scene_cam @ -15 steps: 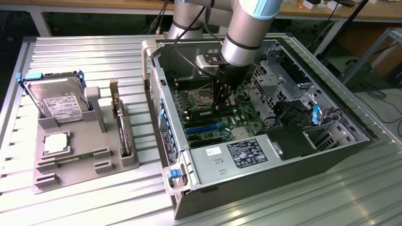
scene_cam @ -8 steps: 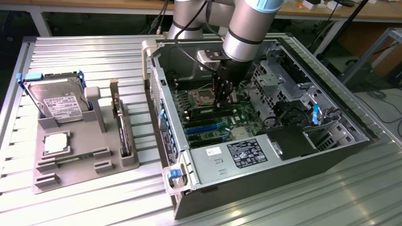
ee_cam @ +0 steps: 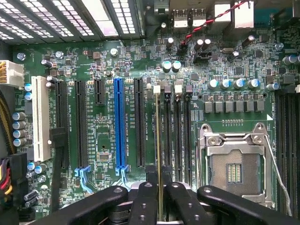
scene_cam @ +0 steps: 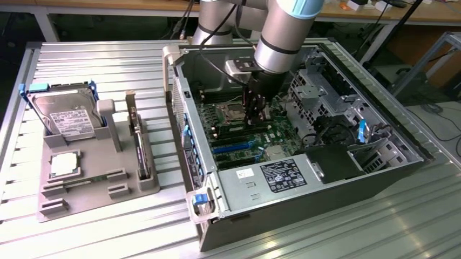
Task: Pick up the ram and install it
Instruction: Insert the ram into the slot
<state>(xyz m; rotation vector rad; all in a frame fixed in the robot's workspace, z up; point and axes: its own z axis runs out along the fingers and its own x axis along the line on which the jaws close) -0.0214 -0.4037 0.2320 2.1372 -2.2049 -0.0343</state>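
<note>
Gripper (ee_cam: 158, 196) low inside the open case (scene_cam: 317, 216), fingers pinching the ram (ee_cam: 158, 136) edge-on, ram lined up along the memory slots (ee_cam: 167, 131), between a long black slot (ee_cam: 139, 122) and the socket (ee_cam: 233, 171), case walls well apart.

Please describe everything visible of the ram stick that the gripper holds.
The ram stick, a thin circuit board, shows edge-on in the wrist view as a narrow yellowish-green line. The black gripper clamps it between two fingers, one on each face. It stands on edge over the green motherboard, in line with the black memory slots beside the silver processor socket. Whether its lower edge touches a slot cannot be told.
</note>
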